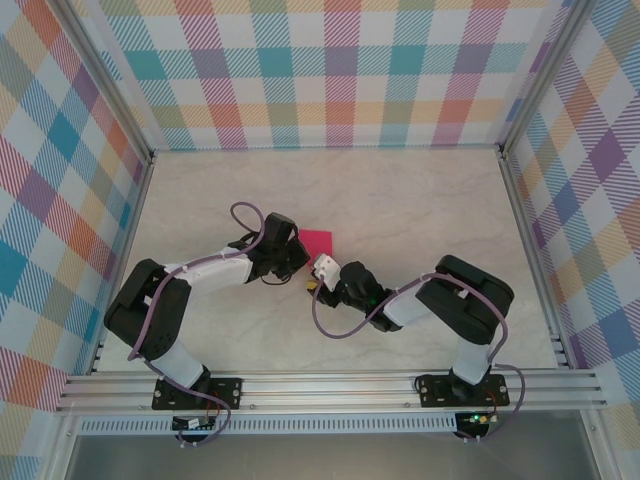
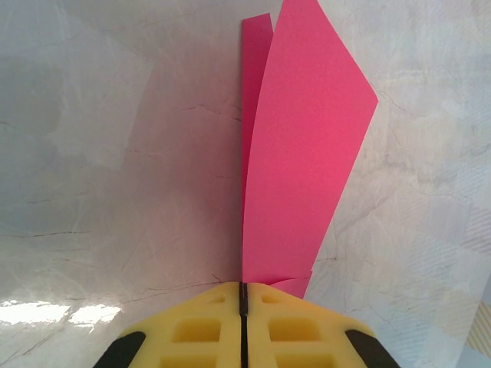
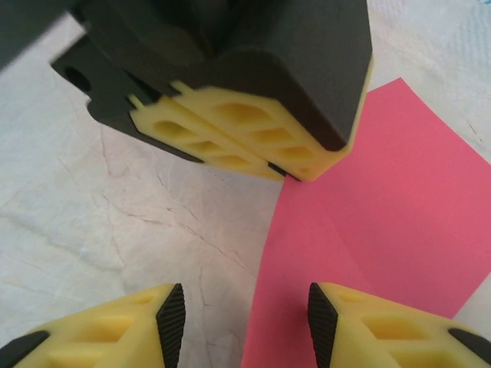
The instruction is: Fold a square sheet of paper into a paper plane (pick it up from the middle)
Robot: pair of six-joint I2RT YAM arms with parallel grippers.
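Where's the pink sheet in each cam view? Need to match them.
Top external: pink sheet mid-table, at the left gripper tip.
Left wrist: pink sheet upper centre, rising from the shut left gripper.
Right wrist: pink sheet at right.
Landmark: left gripper, yellow-fingered, pinching the sheet.

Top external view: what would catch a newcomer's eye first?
The magenta-pink sheet of paper at mid-table, bright against the pale table and plaid walls. The left gripper is shut on its edge, two layers fanning out beyond it. The right gripper sits open right beside it.
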